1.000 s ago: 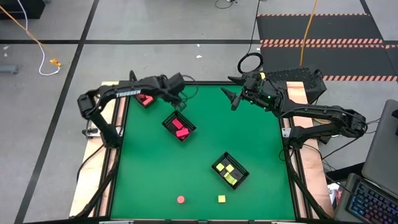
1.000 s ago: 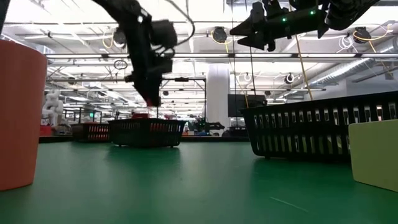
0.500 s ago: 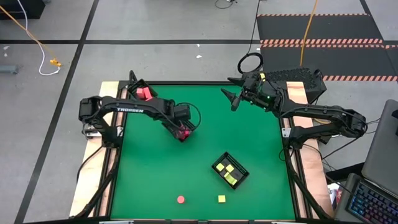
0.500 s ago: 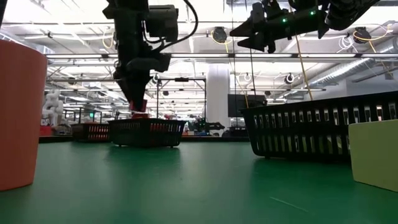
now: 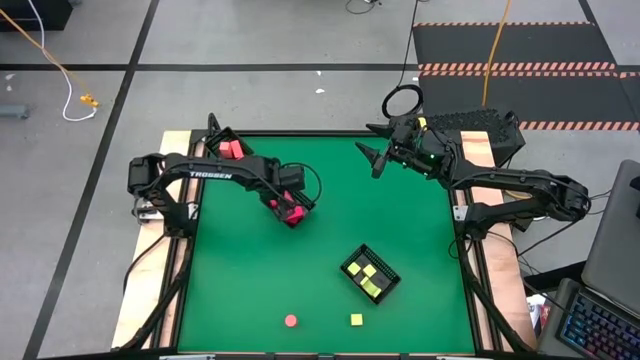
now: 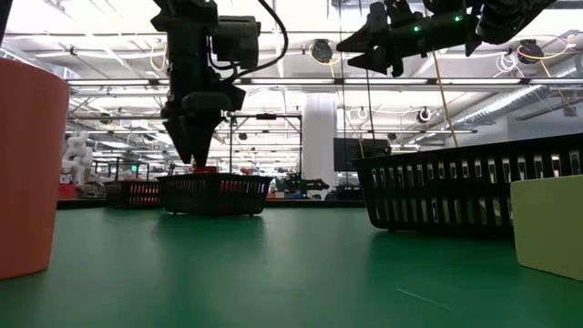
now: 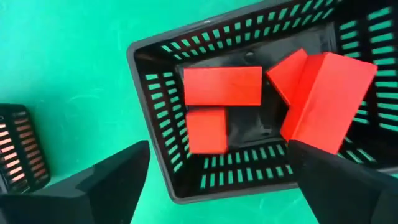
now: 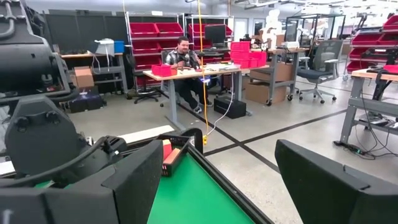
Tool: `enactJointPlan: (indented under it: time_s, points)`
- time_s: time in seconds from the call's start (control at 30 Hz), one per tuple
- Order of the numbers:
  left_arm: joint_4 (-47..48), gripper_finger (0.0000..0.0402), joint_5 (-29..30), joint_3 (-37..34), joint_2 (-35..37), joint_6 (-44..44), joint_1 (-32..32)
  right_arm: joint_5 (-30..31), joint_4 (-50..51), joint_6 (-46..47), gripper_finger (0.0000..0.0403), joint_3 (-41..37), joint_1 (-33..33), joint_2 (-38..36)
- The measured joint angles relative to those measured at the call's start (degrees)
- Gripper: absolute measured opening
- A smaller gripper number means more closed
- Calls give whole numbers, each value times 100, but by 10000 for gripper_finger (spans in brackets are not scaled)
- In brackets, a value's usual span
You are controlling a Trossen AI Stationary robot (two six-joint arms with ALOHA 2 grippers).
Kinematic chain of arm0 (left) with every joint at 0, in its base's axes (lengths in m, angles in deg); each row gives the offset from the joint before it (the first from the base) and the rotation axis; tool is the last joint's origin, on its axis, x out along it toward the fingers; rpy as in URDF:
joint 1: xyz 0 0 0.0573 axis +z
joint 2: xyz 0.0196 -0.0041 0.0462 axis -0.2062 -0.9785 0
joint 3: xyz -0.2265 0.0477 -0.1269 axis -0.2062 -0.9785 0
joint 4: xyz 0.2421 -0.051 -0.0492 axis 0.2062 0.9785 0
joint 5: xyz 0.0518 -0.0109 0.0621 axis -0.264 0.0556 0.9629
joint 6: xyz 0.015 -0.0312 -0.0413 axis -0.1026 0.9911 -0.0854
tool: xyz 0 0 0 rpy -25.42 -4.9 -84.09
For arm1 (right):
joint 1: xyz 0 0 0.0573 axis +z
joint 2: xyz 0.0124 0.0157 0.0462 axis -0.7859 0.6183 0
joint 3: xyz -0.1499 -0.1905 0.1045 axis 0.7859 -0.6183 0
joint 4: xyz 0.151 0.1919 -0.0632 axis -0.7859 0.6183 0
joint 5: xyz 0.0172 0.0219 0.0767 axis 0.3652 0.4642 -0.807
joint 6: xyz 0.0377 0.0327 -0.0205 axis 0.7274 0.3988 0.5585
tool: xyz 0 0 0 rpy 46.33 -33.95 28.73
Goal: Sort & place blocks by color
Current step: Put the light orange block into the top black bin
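while the left hand [image 5: 290, 212] hangs spread over the red tray [image 7: 155, 180], red blocks [image 7: 222, 86] lie inside; yellow blocks [image 5: 369, 275] fill another tray [image 5: 384, 264]. a round red one [image 5: 290, 321] and a yellow cube [image 5: 356, 320] wait on the worktop [image 5: 240, 290]. the right hand [image 5: 374, 156] idles, spread.

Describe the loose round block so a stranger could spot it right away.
Look on the green table, at the near edge farthest from both arms. Two loose blocks sit there beyond the tray of yellow blocks; it's the round red block, not the yellow cube.
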Motion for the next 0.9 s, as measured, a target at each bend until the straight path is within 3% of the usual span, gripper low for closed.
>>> enactJointPlan:
  time_s: [0.23, 0.4, 0.7, 0.9]
  points:
    - [126, 388, -739, 7, 211, 361, -333, -2, 51, -2, 302, 0, 0, -1]
    - [71, 389, -1011, 9, 525, 704, -1017, -4, 157, 0, 302, 0, 0, -2]
    - [-1035, 390, -583, 11, 608, 757, -2855, -4, 298, 11, 302, -2, 3, -148]
    - [-1616, 390, 154, -9, 600, 1370, -3989, -5, 390, 296, 302, -2, 202, -271]
